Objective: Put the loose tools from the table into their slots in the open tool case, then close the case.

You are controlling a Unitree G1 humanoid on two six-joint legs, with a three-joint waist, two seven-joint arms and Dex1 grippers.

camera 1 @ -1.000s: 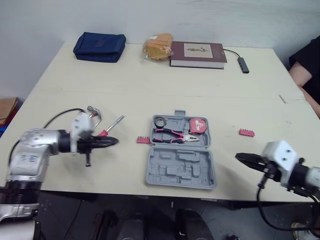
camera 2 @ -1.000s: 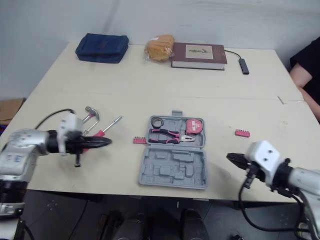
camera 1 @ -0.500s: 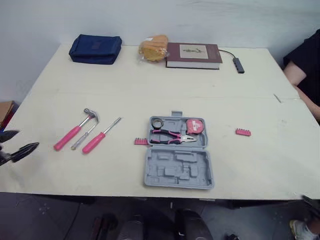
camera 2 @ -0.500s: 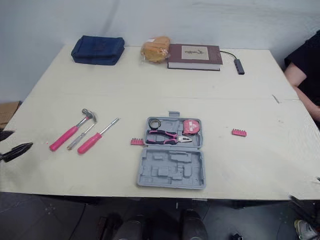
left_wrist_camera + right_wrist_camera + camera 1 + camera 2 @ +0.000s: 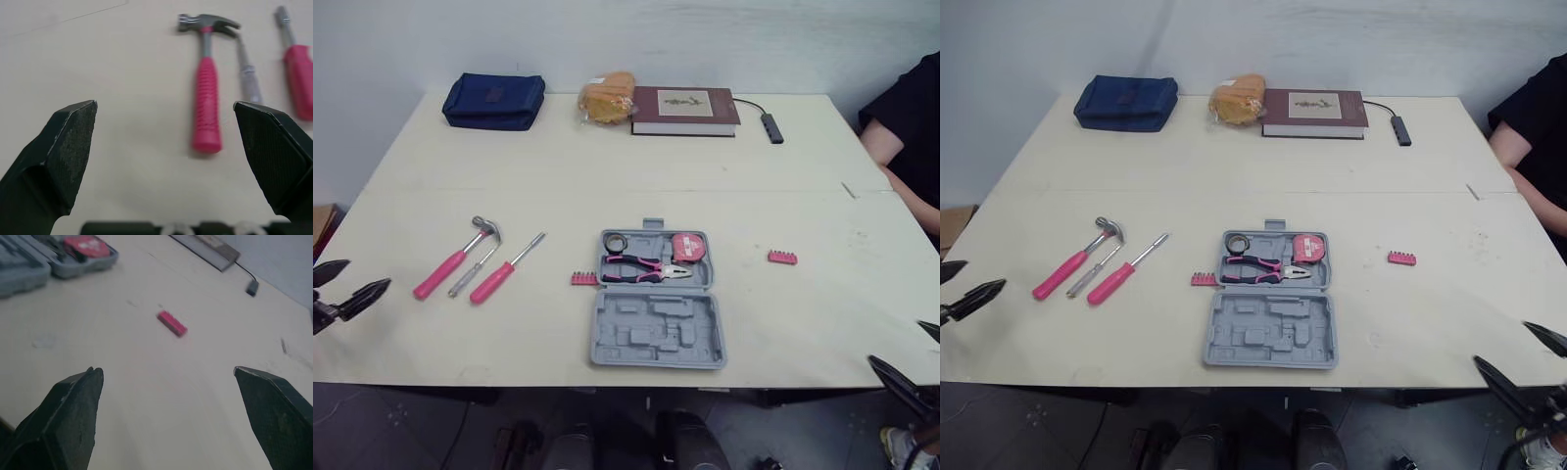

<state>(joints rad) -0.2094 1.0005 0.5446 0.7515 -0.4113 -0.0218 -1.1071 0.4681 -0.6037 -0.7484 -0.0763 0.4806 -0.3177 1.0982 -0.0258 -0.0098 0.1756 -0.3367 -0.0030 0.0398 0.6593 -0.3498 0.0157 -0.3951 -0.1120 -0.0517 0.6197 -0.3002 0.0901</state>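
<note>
Open grey tool case (image 5: pixel 656 313) sits centre frame, close to the tabletop (image 5: pixel 607 176) front edge. Pliers (image 5: pixel 646 266) and a pink tape measure (image 5: pixel 691 248) sit in its upper half. One pink bit strip (image 5: pixel 584 279) lies just beside the case's left side. A second bit strip (image 5: pixel 782 258) lies right of centre, well apart, with bare surface around it. Hammer (image 5: pixel 455 264), slim screwdriver (image 5: pixel 473 272) and pink-handled screwdriver (image 5: pixel 504 269) lie side by side left of centre, with open room on all sides. Left end effector (image 5: pixel 369 272) is at the left frame edge, fingers apart, empty. Right end effector (image 5: pixel 894 341) is in the lower right corner by the front edge, fingers apart, empty. Blue pouch (image 5: pixel 494 100), bread bag (image 5: pixel 605 96) and book (image 5: pixel 683 109) line the far edge at the top. A person's arm (image 5: pixel 901 147) is at the right frame edge.
</note>
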